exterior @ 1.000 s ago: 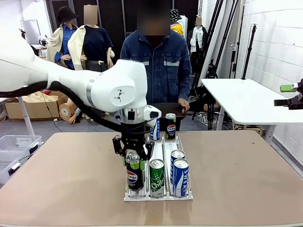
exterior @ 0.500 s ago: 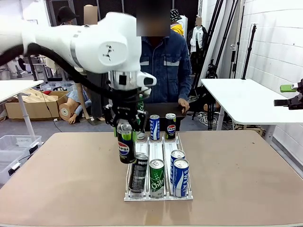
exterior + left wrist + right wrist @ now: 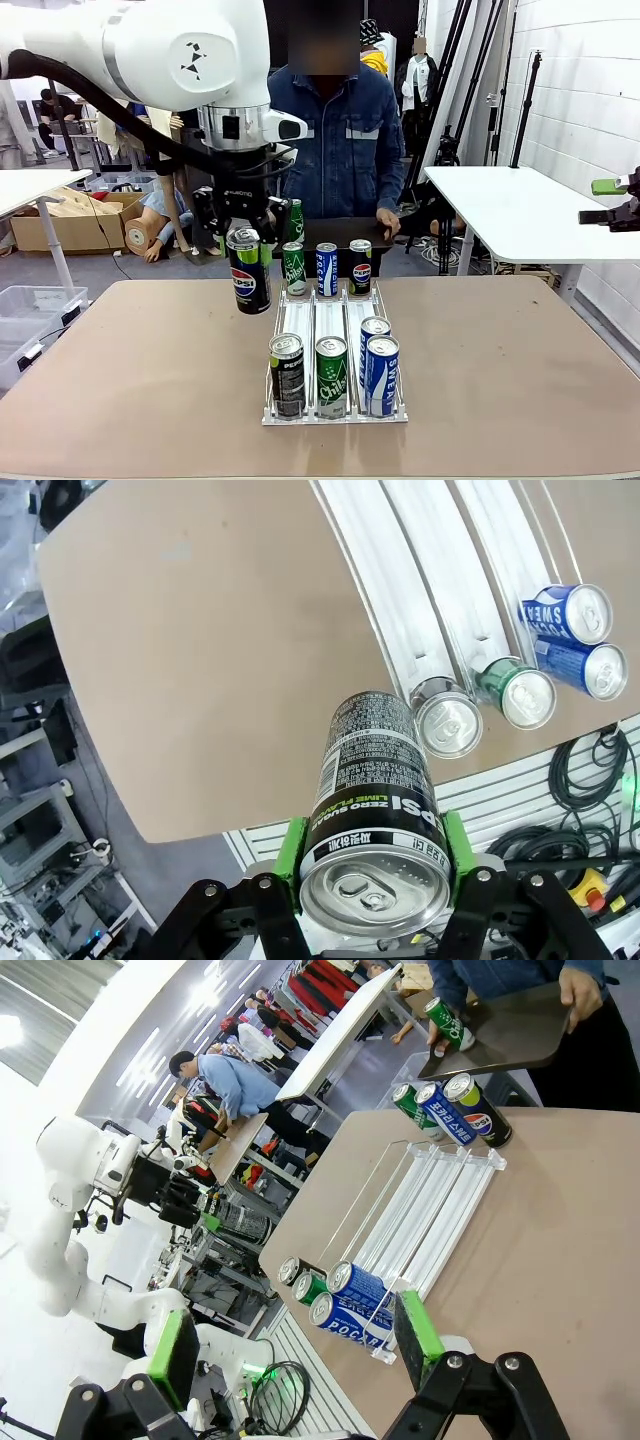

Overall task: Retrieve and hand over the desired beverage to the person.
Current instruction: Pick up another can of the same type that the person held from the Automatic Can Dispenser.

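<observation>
One black Pepsi can hangs clamped in the left pincer above the table.

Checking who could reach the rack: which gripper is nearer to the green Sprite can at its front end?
Left. The left gripper, holding a Pepsi can, hangs above-left of the Sprite can; the right gripper sits far right, beyond the table.

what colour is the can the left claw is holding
Black with a green band and the red-white-blue Pepsi logo; the can in the left claw shows best in the front view.
</observation>
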Action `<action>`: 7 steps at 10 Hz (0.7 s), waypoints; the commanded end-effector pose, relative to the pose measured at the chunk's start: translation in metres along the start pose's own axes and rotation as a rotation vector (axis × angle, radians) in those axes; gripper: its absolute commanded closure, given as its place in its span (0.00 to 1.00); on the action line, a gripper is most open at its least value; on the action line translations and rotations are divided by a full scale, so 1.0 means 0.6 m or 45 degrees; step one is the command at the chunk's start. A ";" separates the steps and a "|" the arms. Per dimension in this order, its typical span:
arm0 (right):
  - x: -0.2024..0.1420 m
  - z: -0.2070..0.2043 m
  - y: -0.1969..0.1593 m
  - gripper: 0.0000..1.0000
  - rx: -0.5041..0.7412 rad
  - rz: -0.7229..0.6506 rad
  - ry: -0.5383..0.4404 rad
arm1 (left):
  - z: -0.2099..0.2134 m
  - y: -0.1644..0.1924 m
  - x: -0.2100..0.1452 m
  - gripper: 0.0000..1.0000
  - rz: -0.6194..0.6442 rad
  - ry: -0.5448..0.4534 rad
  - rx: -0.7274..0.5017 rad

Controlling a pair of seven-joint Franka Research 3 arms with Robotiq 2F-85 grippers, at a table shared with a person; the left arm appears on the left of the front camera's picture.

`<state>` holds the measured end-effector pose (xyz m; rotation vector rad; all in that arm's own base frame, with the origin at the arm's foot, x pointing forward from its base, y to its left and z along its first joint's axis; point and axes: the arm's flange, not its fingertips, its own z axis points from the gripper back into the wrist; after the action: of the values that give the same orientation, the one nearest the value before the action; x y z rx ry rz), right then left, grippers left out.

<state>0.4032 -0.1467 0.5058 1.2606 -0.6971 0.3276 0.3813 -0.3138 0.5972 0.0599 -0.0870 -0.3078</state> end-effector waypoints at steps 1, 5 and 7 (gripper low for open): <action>0.001 0.000 0.001 0.00 0.016 0.004 -0.007 | -0.001 0.031 0.000 1.00 -0.025 0.015 -0.001; 0.001 0.000 0.001 0.00 0.016 0.004 -0.007 | 0.000 0.140 -0.009 1.00 0.004 -0.019 -0.017; 0.001 0.000 0.001 0.00 0.016 0.004 -0.007 | -0.008 0.192 -0.021 1.00 0.070 -0.004 -0.060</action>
<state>0.4032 -0.1469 0.5058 1.2605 -0.6974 0.3273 0.4123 -0.2145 0.6022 0.0520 -0.0753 -0.2614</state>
